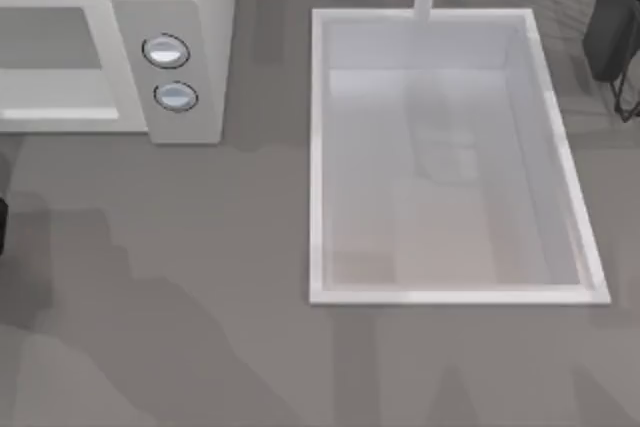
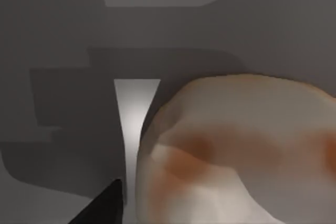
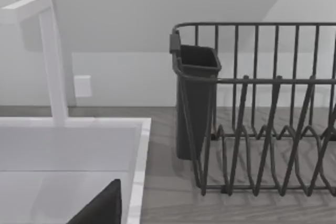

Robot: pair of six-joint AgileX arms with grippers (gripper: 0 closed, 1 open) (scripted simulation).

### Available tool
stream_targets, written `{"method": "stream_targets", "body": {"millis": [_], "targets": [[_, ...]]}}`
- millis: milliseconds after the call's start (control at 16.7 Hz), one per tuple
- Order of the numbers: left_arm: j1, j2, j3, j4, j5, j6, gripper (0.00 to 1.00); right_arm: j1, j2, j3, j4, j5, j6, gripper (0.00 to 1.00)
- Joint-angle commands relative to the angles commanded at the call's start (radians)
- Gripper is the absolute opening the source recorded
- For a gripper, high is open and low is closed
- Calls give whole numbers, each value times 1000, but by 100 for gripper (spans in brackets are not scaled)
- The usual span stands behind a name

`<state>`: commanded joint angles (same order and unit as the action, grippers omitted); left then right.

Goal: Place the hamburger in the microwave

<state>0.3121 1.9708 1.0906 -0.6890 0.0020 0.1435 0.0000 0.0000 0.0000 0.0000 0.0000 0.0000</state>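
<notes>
The grey counter holds a big off-white microwave at its far left. A white sink is set into it toward the right. A dark dish rack stands beside the sink.

Hamburger cut off by the left wrist view's edge; microwave cropped at the top view's left.

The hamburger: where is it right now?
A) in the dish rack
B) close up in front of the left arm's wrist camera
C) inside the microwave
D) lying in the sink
B: the hamburger looms large in the left wrist view, beside a dark fingertip.
</notes>
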Motion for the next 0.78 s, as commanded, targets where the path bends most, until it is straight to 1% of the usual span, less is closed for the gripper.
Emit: {"method": "stream_targets", "body": {"millis": [240, 780], "targets": [[0, 3, -3, 6, 0, 0, 100, 0, 0, 0, 0, 0, 0, 100], [0, 3, -3, 6, 0, 0, 32, 0, 0, 0, 0, 0, 0, 100]]}}
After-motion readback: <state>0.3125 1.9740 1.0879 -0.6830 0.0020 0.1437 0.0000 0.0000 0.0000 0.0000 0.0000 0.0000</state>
